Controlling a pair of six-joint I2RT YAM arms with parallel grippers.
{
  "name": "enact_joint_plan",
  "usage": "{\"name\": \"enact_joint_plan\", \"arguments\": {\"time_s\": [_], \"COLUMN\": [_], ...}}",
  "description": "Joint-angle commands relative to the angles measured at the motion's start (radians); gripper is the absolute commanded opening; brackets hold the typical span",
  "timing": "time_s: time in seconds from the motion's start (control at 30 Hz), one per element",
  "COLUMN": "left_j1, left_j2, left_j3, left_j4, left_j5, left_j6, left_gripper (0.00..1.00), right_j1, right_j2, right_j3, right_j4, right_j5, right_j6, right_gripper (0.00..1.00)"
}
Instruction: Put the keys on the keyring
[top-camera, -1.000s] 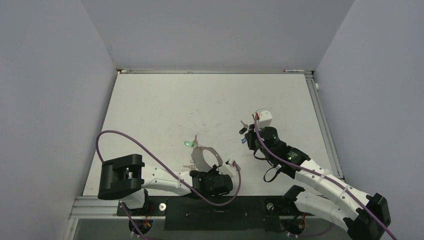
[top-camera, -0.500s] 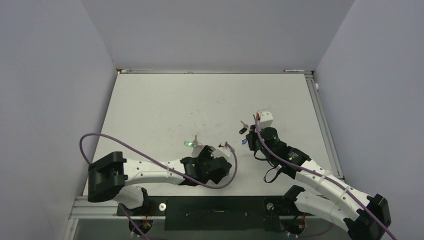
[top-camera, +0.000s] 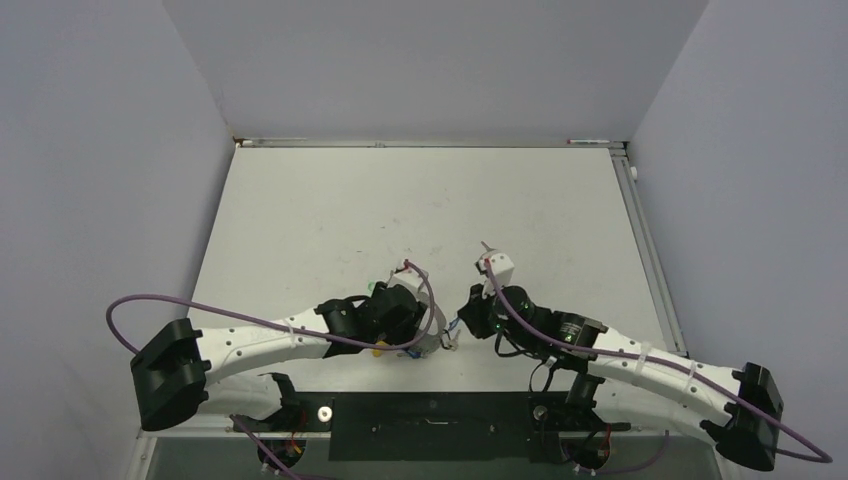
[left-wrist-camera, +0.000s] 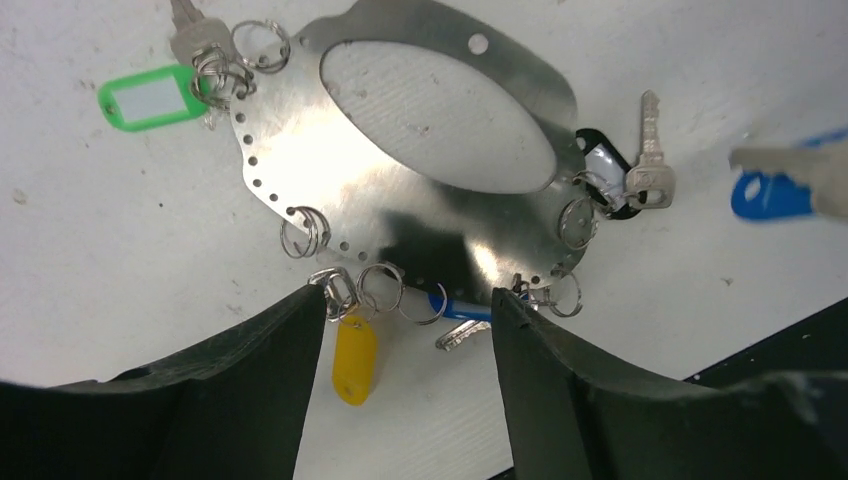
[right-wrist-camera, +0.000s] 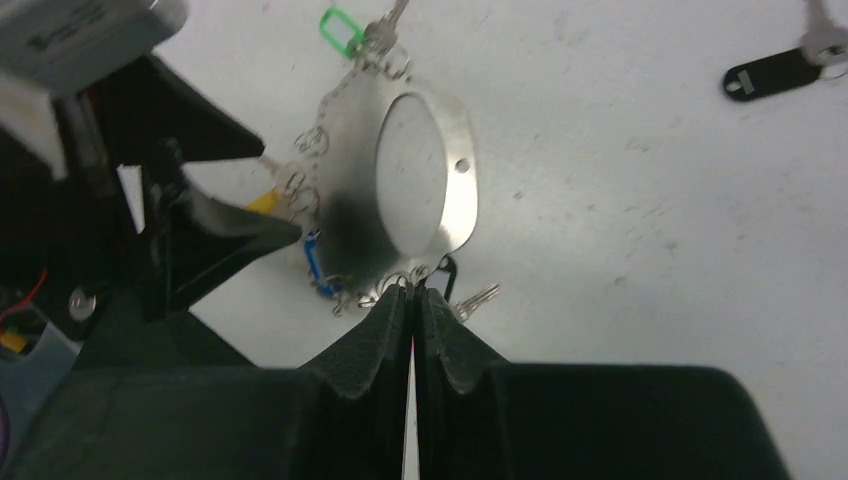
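While a second ago the left arm was already out over the table with jaws closed, it is now reaching over the keyring (left-wrist-camera: 380, 215), a flat shiny plate with an oval opening, lying on the white table (top-camera: 400, 200) near its front edge. The left gripper (left-wrist-camera: 408, 300) is standing spread above the plate's near rim, holding nothing. The right gripper (right-wrist-camera: 411, 290), having swung in from farther up the table, is keeping its fingers pressed together at the plate's edge.

Four tagged keys are lying around the rim: one green tag (left-wrist-camera: 150, 97), one yellow tag (left-wrist-camera: 353, 358), one blue tag (left-wrist-camera: 460, 308), one black tag (left-wrist-camera: 600, 165). The left wrist and top views are showing a second blue tag (left-wrist-camera: 765, 195) at the right gripper's tips; the right wrist and top views are showing a second black-tagged key (right-wrist-camera: 780, 70) well apart. From above, the left gripper is hiding most of the plate.
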Motion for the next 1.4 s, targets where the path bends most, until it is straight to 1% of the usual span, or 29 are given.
{"name": "enact_joint_plan", "arguments": {"time_s": [0.0,0.13,0.27,0.4,0.6,0.7,0.8,1.0,1.13,1.23,1.37], "left_j1": [0.052,0.073,0.076,0.077,0.077,0.077,0.077,0.077,0.077,0.077,0.076], "left_j2": [-0.016,-0.052,-0.085,-0.129,-0.186,-0.181,-0.144,-0.065,-0.044,-0.039,-0.033], "left_j3": [-0.078,-0.175,-0.222,-0.27,-0.333,-0.351,-0.35,-0.338,-0.339,-0.342,-0.344], "left_j4": [0.118,0.253,0.313,0.379,0.485,0.53,0.551,0.572,0.586,0.591,0.599], "left_j5": [0.102,0.155,0.191,0.234,0.291,0.334,0.339,0.356,0.365,0.368,0.372], "left_j6": [-0.063,-0.065,-0.025,0.011,0.025,0.036,0.044,0.053,0.056,0.056,0.049], "left_gripper": [0.57,0.53,0.52,0.53,0.56,0.56,0.56,0.46,0.41,0.39,0.29], "right_j1": [0.159,0.282,0.32,0.321,0.305,0.297,0.285,0.268,0.266,0.264,0.265], "right_j2": [0.048,0.131,0.255,0.334,0.389,0.414,0.442,0.498,0.515,0.514,0.496], "right_j3": [-0.024,-0.021,0.003,0.012,0.028,0.038,0.041,0.053,0.055,0.039,0.014], "right_j4": [0.005,0.034,0.052,0.07,0.066,0.077,0.104,0.15,0.167,0.216,0.247], "right_j5": [0.07,0.111,0.116,0.135,0.175,0.179,0.166,0.13,0.119,0.103,0.108], "right_j6": [0.144,0.188,0.207,0.223,0.234,0.23,0.223,0.206,0.199,0.204,0.209], "right_gripper": [0.05,0.05,0.05,0.05,0.05,0.05,0.05,0.05,0.05,0.05,0.05]}}
